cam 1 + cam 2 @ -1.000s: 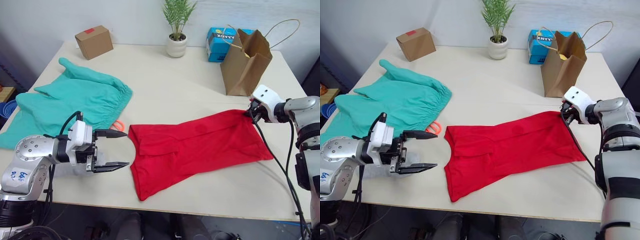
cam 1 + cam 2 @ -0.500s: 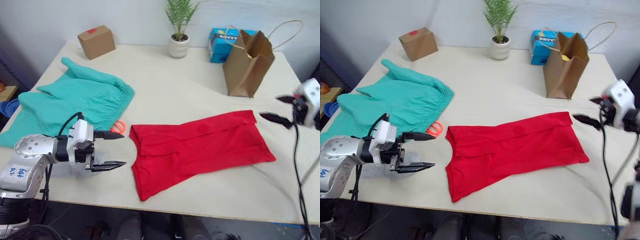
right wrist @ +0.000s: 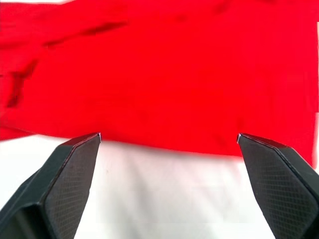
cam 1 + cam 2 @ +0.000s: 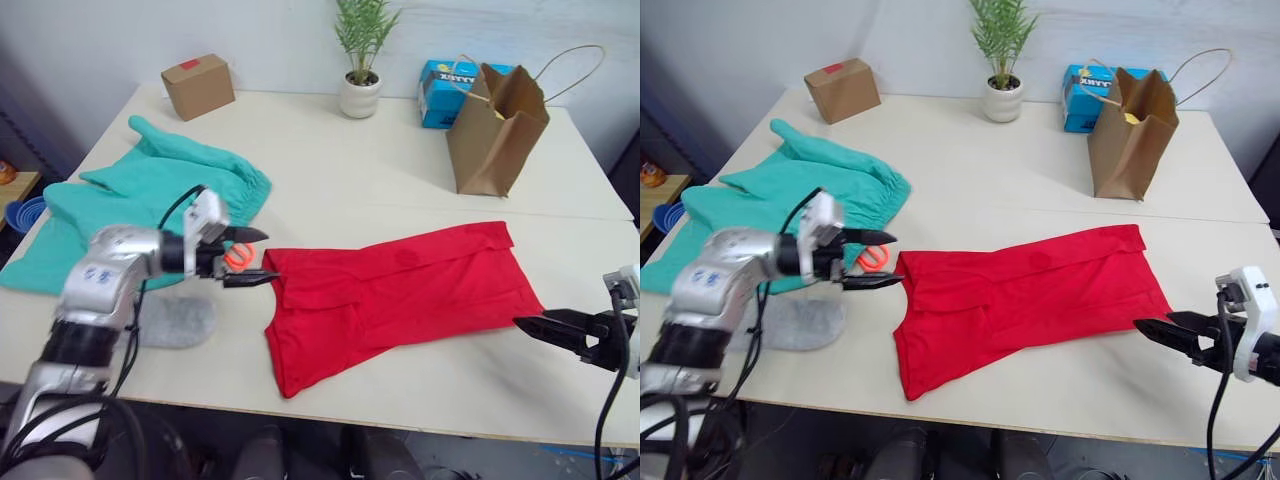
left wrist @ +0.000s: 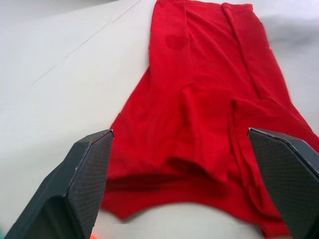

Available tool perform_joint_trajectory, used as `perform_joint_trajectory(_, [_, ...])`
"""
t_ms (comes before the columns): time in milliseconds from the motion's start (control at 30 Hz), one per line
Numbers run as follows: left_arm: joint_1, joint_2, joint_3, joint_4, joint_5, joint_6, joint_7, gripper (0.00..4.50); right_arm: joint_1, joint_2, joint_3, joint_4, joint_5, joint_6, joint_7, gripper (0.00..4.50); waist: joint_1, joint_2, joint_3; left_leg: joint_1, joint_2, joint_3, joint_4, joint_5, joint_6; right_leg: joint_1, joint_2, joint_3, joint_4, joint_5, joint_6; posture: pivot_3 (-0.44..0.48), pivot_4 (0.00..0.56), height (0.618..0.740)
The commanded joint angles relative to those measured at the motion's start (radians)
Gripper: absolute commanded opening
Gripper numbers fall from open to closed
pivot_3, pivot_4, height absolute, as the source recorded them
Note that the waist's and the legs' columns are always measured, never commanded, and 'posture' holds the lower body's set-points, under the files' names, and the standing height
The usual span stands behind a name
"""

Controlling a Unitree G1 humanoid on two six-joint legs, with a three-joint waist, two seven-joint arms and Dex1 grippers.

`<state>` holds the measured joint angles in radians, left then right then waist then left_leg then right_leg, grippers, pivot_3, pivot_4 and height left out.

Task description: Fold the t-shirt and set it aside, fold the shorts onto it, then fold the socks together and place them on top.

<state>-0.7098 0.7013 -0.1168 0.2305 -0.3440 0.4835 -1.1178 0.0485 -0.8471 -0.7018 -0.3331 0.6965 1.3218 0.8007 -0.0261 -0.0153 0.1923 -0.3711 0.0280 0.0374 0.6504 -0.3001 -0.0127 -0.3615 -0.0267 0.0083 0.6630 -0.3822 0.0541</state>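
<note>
The red t-shirt [image 4: 395,290] lies folded into a long strip across the middle of the table, hem end to the right. My left gripper [image 4: 268,257] is open at the shirt's collar end, its fingertips just above the cloth [image 5: 199,99]. Beyond the shirt's near right corner, my right gripper [image 4: 1153,320] stands open and low over the table, pointing at the hem [image 3: 164,74]. The teal-green shorts [image 4: 150,195] are spread at the left, with the orange drawstring [image 4: 238,255] beside my left fingers. A grey sock [image 4: 175,320] lies under my left forearm.
Along the back stand a cardboard box [image 4: 198,85], a potted plant [image 4: 358,93], a blue carton [image 4: 445,90] and a brown paper bag [image 4: 497,130]. The bag stands just behind the shirt's right end.
My right gripper let go of the shirt's far right corner, opened and swung toward the table's near edge. My left gripper moved forward to the collar end.
</note>
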Motion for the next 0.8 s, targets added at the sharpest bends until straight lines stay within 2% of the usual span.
perform_joint_trajectory(33, [-0.121, -0.057, -0.062, 0.167, 0.088, -0.039, -0.006, 4.50, -0.074, 0.087, -0.035, -0.033, 0.020, 0.121, -0.140, 4.44, -0.001, -0.001, 0.000, 0.000, 0.000, 0.000, 0.000, 0.001, -0.001, 0.000, 0.000, 0.000, 0.000, 0.000, 0.000, 0.000, 0.150, 0.740])
perform_joint_trajectory(167, [-0.256, -0.147, -0.107, 0.382, 0.158, -0.097, -0.026, 4.50, -0.108, 0.135, -0.012, -0.046, -0.018, 0.248, -0.243, 4.44, 0.003, -0.001, 0.000, -0.008, -0.001, 0.001, 0.001, 0.003, -0.005, -0.008, 0.000, 0.001, 0.001, 0.000, 0.000, 0.000, 0.150, 0.740])
perform_joint_trajectory(233, [-0.312, -0.191, -0.111, 0.489, 0.189, -0.143, -0.014, 4.50, -0.112, 0.157, -0.019, -0.074, -0.006, 0.239, -0.253, 4.44, 0.005, -0.001, -0.001, -0.016, 0.000, 0.001, 0.003, 0.004, -0.005, -0.017, 0.000, 0.000, 0.009, 0.000, 0.000, 0.000, 0.150, 0.740])
perform_joint_trajectory(433, [-0.435, -0.306, -0.111, 0.786, 0.282, -0.255, 0.037, 4.50, -0.103, 0.216, -0.059, -0.101, 0.025, 0.293, -0.339, 4.44, 0.003, -0.002, -0.001, -0.018, -0.001, 0.001, 0.006, 0.004, -0.005, -0.019, 0.000, 0.000, 0.010, 0.000, 0.000, 0.000, 0.150, 0.740])
perform_joint_trajectory(567, [-0.457, -0.351, -0.107, 0.891, 0.317, -0.311, 0.028, 4.50, -0.138, 0.275, -0.057, -0.089, -0.011, 0.293, -0.399, 4.44, 0.000, -0.006, -0.003, -0.018, -0.001, 0.001, 0.007, 0.004, -0.004, -0.019, 0.000, 0.000, 0.010, 0.000, 0.000, 0.000, 0.150, 0.740])
perform_joint_trajectory(667, [-0.440, -0.367, -0.118, 0.937, 0.349, -0.292, 0.008, 4.50, -0.201, 0.351, -0.023, -0.073, -0.025, 0.292, -0.435, 4.44, -0.005, -0.014, -0.008, -0.016, 0.000, 0.001, 0.007, 0.004, -0.004, -0.018, 0.000, 0.001, 0.011, 0.000, 0.000, 0.000, 0.150, 0.740])
perform_joint_trajectory(733, [-0.432, -0.370, -0.113, 0.957, 0.364, -0.298, 0.021, 4.50, -0.233, 0.393, -0.004, -0.073, -0.032, 0.285, -0.451, 4.44, -0.006, -0.015, -0.009, -0.014, 0.000, 0.001, 0.007, 0.004, -0.004, -0.016, 0.000, 0.001, 0.012, 0.000, 0.000, 0.000, 0.150, 0.740])
perform_joint_trajectory(767, [-0.431, -0.371, -0.106, 0.964, 0.365, -0.299, 0.022, 4.50, -0.244, 0.406, 0.001, -0.072, -0.039, 0.277, -0.459, 4.07, -0.006, -0.015, -0.009, -0.013, 0.000, 0.001, 0.008, 0.001, 0.000, -0.015, 0.000, 0.001, 0.012, 0.000, 0.000, 0.000, 0.150, 0.740])
perform_joint_trajectory(800, [-0.431, -0.377, -0.086, 0.970, 0.351, -0.281, 0.012, 4.31, -0.253, 0.417, 0.007, -0.070, -0.039, 0.266, -0.458, 3.90, -0.005, -0.015, -0.009, -0.012, 0.000, 0.001, 0.008, 0.001, 0.000, -0.015, -0.001, 0.001, 0.013, 0.000, 0.000, 0.000, 0.150, 0.740])
